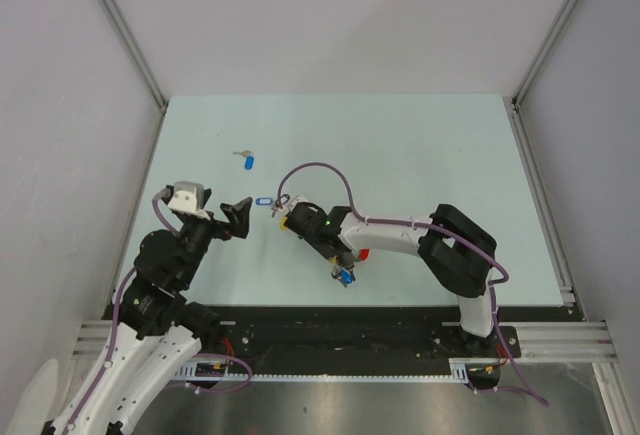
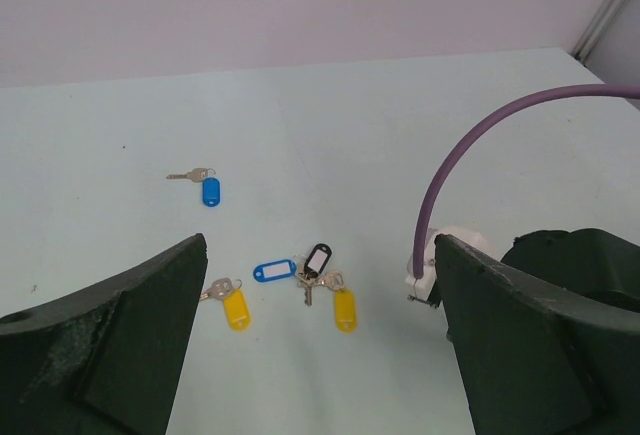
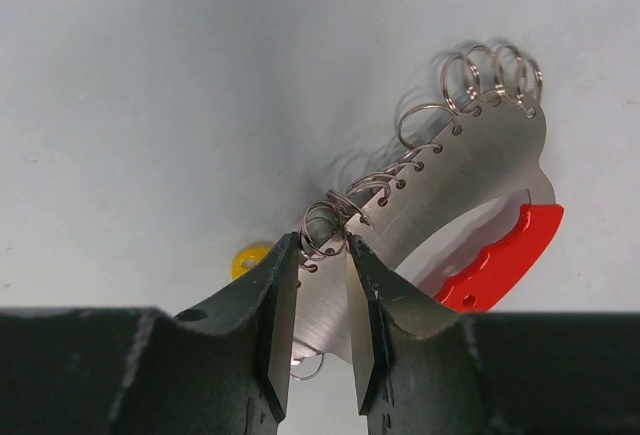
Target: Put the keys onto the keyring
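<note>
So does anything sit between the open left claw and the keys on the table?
Nothing visible does. The left claw is open, with bare table between it and the keys. The right claw, part open around a ring of the keyring, and its purple cable sit off to one side.

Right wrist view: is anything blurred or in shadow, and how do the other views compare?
Right wrist view: the keyring is sharp, with a soft grey shadow on the table. Left wrist view: the keys are crisp, lighting even. Top external view: even light, keys tiny.
</note>
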### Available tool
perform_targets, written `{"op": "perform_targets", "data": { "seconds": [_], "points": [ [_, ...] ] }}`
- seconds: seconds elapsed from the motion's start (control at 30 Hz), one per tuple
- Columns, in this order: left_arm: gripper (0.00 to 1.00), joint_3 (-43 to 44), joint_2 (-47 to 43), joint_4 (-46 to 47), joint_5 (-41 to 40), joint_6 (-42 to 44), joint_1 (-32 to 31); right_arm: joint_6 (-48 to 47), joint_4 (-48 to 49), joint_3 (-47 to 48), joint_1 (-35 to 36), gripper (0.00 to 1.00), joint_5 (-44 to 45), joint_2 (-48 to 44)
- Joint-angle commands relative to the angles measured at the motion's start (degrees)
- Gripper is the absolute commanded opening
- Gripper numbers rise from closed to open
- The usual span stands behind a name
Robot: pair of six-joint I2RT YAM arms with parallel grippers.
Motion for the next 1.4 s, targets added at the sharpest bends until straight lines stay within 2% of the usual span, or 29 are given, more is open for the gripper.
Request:
{"op": "perform_targets", "data": {
  "seconds": [0.0,0.27,0.7,0.97,1.1,1.2,1.37],
  "points": [
    [1.00,-0.34,0.16,2.24,0.17,-1.21,0.50,2.50,-3.24,1.76,-1.39,0.30,4.27,-1.77],
    [1.00,-0.16,-0.28,2.16,0.08,-1.38,0.77,3.47,-3.77,1.76,1.59,0.31,2.16,-4.50],
    [1.00,-0.25,-1.07,2.24,0.43,-1.65,1.03,6.20,-6.31,1.76,3.35,0.29,5.23,-0.11],
    [1.00,-0.42,-0.98,2.42,1.05,-1.82,1.12,6.20,-6.41,1.76,3.35,0.18,7.61,0.34],
    [1.00,-0.34,-0.89,2.42,1.05,-1.74,1.03,5.93,-6.06,1.76,3.18,0.04,8.40,-0.72],
    [1.00,-0.42,-0.72,2.42,1.22,-1.74,1.03,5.67,-6.05,1.76,2.65,0.00,9.28,-1.07],
    [1.00,-0.51,-0.10,2.51,1.75,-1.82,1.12,6.11,-6.58,1.76,1.60,0.00,10.95,-1.68]
  ]
}}
